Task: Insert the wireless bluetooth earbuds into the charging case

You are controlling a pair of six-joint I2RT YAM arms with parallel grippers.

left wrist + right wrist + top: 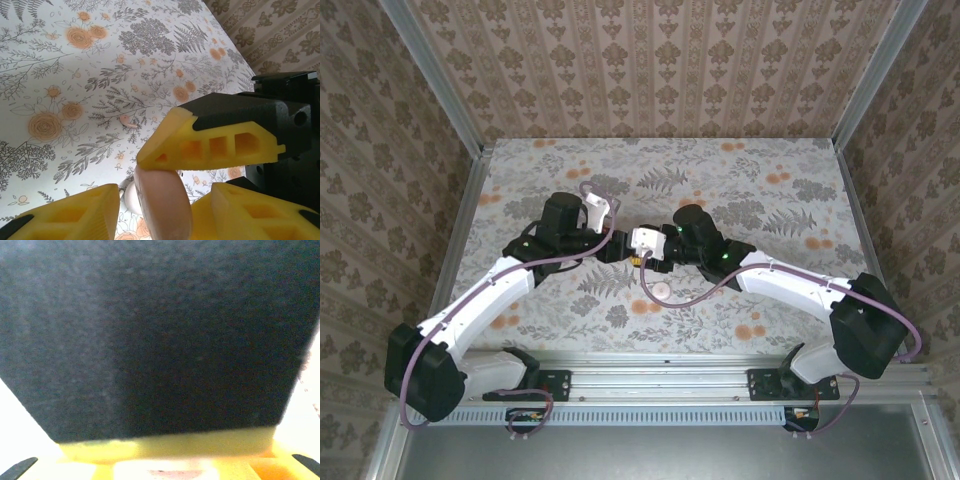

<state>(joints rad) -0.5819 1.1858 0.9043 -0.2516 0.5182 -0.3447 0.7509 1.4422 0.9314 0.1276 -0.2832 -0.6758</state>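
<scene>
The charging case (162,202), a salmon-pink puck, stands on edge in mid-air between the two yellow fingers of my left gripper (162,200). That gripper is open: a gap shows between its left finger (75,212) and the case. A yellow finger (210,145) of my right gripper presses on the case's top edge, and the pale pink case (165,472) sits between that gripper's own fingers. One earbud (127,121), a tiny pale pink piece, lies on the flowered table beyond. Both grippers (625,250) (645,255) meet over the table's middle.
A pale round piece (661,290) lies on the table just below the grippers, seen behind the case as a white round piece (129,197). The flower-print table (770,170) is walled on three sides. A dark body blocks most of the right wrist view.
</scene>
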